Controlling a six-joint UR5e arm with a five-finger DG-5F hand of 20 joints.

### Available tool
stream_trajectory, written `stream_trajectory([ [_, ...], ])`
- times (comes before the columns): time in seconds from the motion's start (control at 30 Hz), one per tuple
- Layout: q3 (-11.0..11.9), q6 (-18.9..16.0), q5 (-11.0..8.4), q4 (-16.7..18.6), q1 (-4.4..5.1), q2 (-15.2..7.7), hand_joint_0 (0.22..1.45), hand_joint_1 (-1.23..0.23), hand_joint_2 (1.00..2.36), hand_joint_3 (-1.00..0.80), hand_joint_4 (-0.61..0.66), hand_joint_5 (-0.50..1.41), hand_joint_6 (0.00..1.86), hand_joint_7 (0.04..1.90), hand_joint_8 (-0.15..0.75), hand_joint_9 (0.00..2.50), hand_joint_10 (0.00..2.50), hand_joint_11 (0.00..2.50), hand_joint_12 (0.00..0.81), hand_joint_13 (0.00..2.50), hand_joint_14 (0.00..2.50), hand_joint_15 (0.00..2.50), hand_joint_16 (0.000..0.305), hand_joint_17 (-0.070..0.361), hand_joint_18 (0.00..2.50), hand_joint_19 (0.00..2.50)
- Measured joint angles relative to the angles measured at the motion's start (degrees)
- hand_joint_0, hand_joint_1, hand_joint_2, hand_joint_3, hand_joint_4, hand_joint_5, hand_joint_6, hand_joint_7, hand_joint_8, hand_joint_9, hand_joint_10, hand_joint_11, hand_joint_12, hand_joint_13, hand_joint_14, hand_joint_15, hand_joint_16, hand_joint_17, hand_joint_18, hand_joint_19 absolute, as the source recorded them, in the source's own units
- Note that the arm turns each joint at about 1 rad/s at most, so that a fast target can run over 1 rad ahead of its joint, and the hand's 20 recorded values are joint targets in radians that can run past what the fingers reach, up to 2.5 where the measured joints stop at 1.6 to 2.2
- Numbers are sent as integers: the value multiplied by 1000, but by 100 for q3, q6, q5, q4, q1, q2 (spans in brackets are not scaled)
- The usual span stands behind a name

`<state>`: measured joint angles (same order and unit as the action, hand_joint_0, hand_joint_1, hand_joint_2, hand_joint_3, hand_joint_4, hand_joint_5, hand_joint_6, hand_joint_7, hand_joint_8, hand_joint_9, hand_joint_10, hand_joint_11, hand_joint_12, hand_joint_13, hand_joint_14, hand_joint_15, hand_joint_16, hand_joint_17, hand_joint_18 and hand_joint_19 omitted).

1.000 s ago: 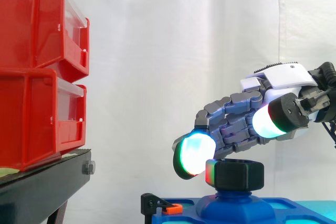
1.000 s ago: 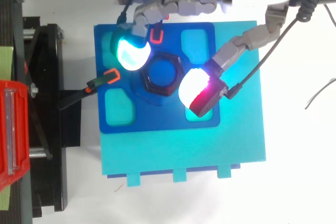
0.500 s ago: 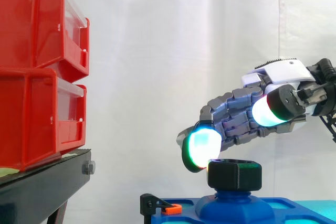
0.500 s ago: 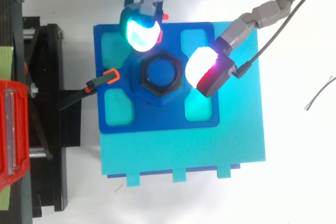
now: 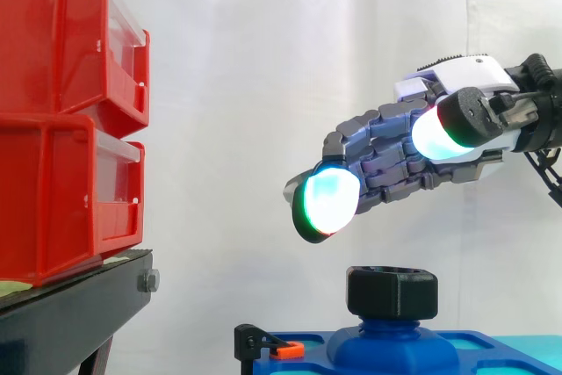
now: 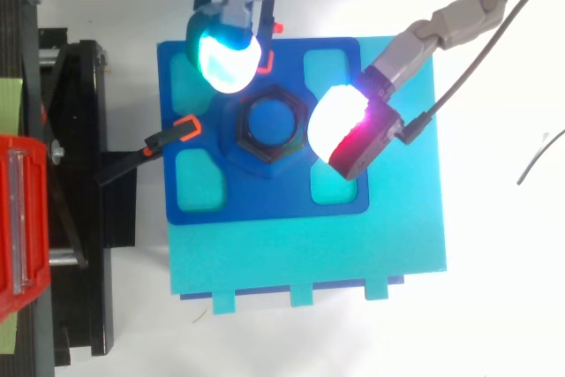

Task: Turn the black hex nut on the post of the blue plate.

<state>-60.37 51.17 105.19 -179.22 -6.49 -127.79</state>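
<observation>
The black hex nut sits on the blue post in the middle of the blue plate. My hand hovers above it, clear of the nut, reaching in from the right. Its fingers are spread and hold nothing. From above, one glowing fingertip is over the plate's far left of the nut and the thumb's pad is just right of it.
The blue plate rests on a cyan base. A black clamp with orange tips grips the plate's left edge. Stacked red bins stand on a black stand at the left.
The hand has risen higher above the nut, with its fingers still spread apart. The nut stays on the post.
</observation>
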Motion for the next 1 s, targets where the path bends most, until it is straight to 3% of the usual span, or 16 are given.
stream_trajectory([
  [0.17,-144,-19,-249,115,144,0,436,-684,1000,-500,149,-252,503,898,221,0,0,0,336,0,0,0,44,100,0,0],
  [0.3,-427,-125,-423,546,271,-1,440,-700,1000,-500,146,-252,503,894,216,0,0,0,334,0,0,0,44,100,0,0],
  [0.43,-540,-161,-487,743,333,-1,441,-699,1000,-500,145,-252,503,898,216,0,0,0,333,0,0,0,44,100,0,0],
  [0.7,-638,-177,-513,784,374,-2,435,-646,1000,-500,148,-252,503,899,221,0,0,0,338,0,0,0,45,101,0,0],
  [1.0,-645,-178,-485,679,350,-1,433,-609,1000,-500,155,-251,503,899,223,0,0,0,340,0,0,0,45,101,0,0],
])
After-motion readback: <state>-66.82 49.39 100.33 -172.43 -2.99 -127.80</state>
